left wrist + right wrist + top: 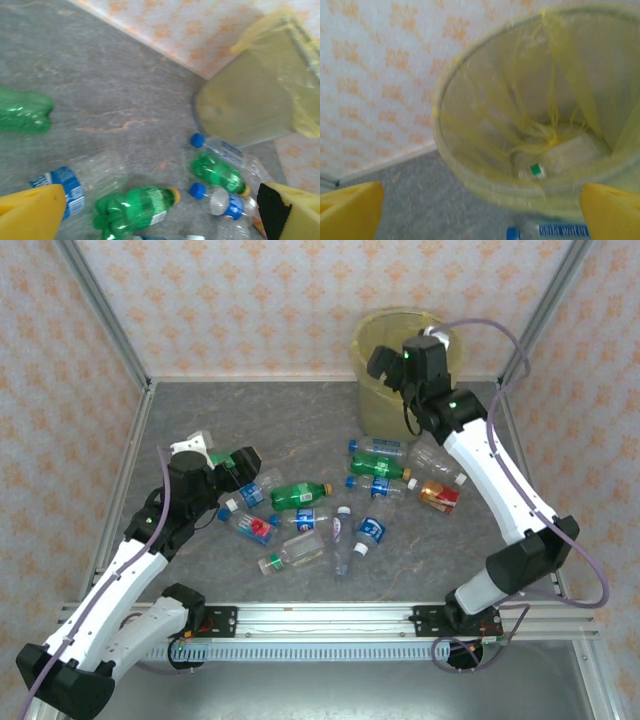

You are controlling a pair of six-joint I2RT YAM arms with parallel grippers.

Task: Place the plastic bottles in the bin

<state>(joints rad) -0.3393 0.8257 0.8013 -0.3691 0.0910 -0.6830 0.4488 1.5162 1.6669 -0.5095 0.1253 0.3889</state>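
Right wrist view: round pale-yellow lined bin (470, 150) cut off at 3 o'clock, clear bottle (560, 155) inside blurred. Left wrist: green plastic bottle (22, 111) cropped at 9 o'clock.

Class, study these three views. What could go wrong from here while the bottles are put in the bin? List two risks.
1. The plastic bottles lie on their sides, packed together; closing on one could roll neighbours away.
2. The right gripper hangs open over the bin; the loose yellow liner might snag a finger.
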